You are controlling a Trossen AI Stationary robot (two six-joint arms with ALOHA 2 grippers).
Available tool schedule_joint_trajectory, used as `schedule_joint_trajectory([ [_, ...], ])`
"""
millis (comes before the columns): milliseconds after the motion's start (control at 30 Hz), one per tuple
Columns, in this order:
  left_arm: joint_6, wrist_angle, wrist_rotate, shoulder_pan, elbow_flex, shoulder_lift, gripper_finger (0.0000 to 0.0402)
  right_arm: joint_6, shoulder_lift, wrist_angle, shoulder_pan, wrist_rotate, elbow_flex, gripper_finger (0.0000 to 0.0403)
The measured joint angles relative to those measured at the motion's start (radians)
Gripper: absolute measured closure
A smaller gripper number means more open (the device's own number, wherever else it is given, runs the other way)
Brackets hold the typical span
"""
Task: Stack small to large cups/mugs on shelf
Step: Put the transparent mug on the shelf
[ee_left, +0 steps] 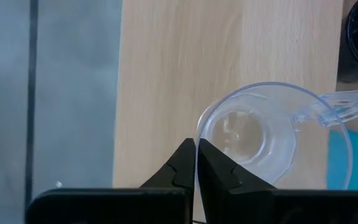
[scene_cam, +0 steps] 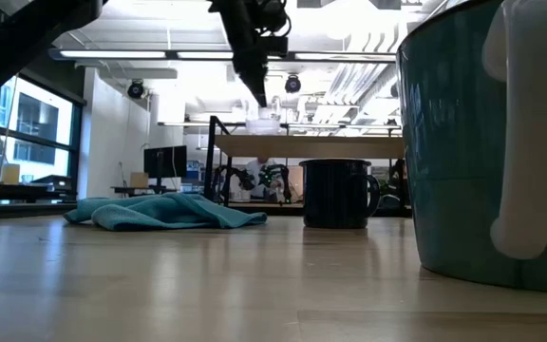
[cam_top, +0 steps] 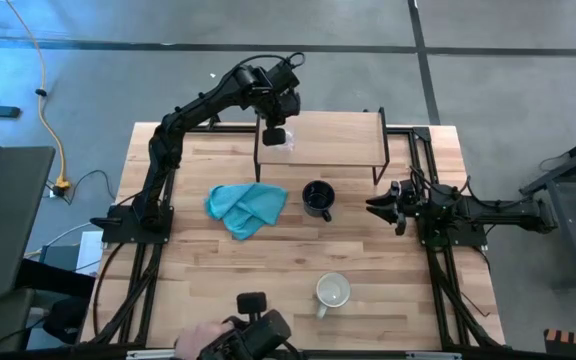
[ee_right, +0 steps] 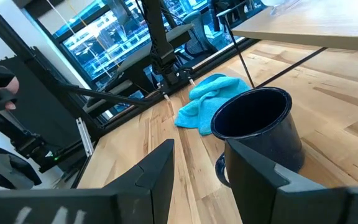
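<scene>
we see the left end effector (ee_left: 196,163) poised over the shelf (cam_top: 333,128), its fingers pinched together on the thin rim of the clear glass cup (ee_left: 263,134), which sits on the shelf board near its left end. the wall of the cup runs between the two dark tips, so we judge the grip is a rim pinch rather than a hold around the body. the cup looks light, rigid and slick, and we would guess fragile; a rim pinch like this could let it swing or slip, so it wants a slow, level release.

the right end effector (ee_right: 197,165) waits at the right side of the bench (cam_top: 268,265) with its fingers apart, facing the black mug (ee_right: 253,127), which stands upright on the bench just in front of the shelf. that mug looks heavier and stiff, with a smooth glazed-looking surface; we think the wall at the rim or the handle are the sensible places to take it.

the pale mug (cam_top: 332,291) stands upright near the front edge of the bench, well apart from the others, handle toward the front. a teal cloth (cam_top: 245,206) lies crumpled on the bench left of the black mug. a person's hand (cam_top: 200,340) shows at the front edge.
</scene>
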Motion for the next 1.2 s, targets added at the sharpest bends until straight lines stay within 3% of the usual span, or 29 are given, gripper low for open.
schedule_joint_trajectory([
  [200,0.072,0.015,0.000,0.000,0.000,0.000,0.0401,0.000,0.000,0.000,0.000,0.000,0.000,0.0269],
  [733,0.037,0.008,0.024,0.000,0.000,0.000,0.0399,0.000,0.000,-0.001,0.000,-0.004,0.000,0.0269],
  [1200,0.042,0.011,0.019,0.000,0.000,0.000,0.0341,0.002,0.000,-0.002,0.000,-0.013,0.000,0.0269],
])
